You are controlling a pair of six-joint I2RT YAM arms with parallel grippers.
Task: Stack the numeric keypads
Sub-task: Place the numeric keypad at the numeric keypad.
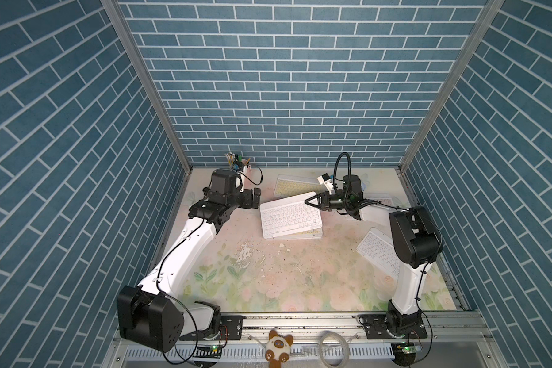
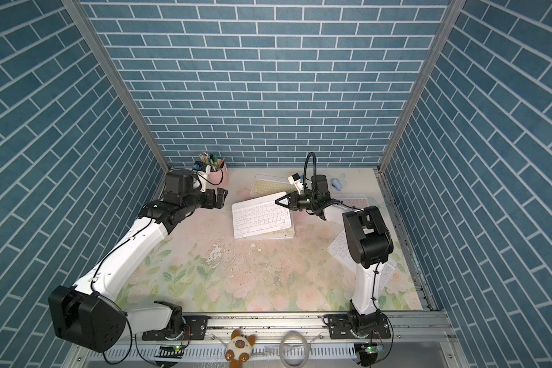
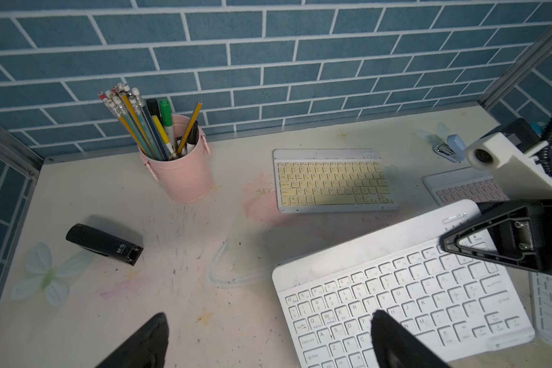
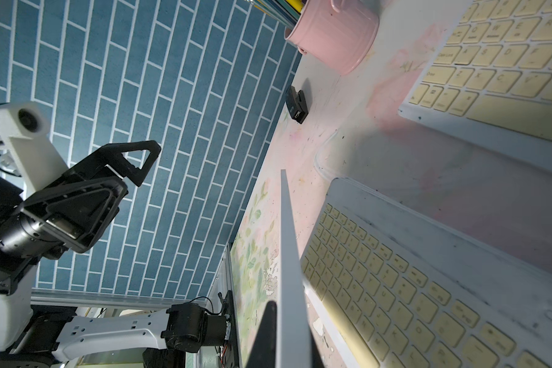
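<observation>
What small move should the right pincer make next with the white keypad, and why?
Probably lower the white keypad flat. The right pincer is shut on its edge and holds that edge raised, tilted over the yellow keypad lying beneath it, so the two are not yet stacked.

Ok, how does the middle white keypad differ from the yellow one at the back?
The middle keypad has white keys, the back keypad pale yellow. The middle keypad is pinched by the right tool, tilted over another keypad; the back keypad lies flat. Both have white frames.
</observation>
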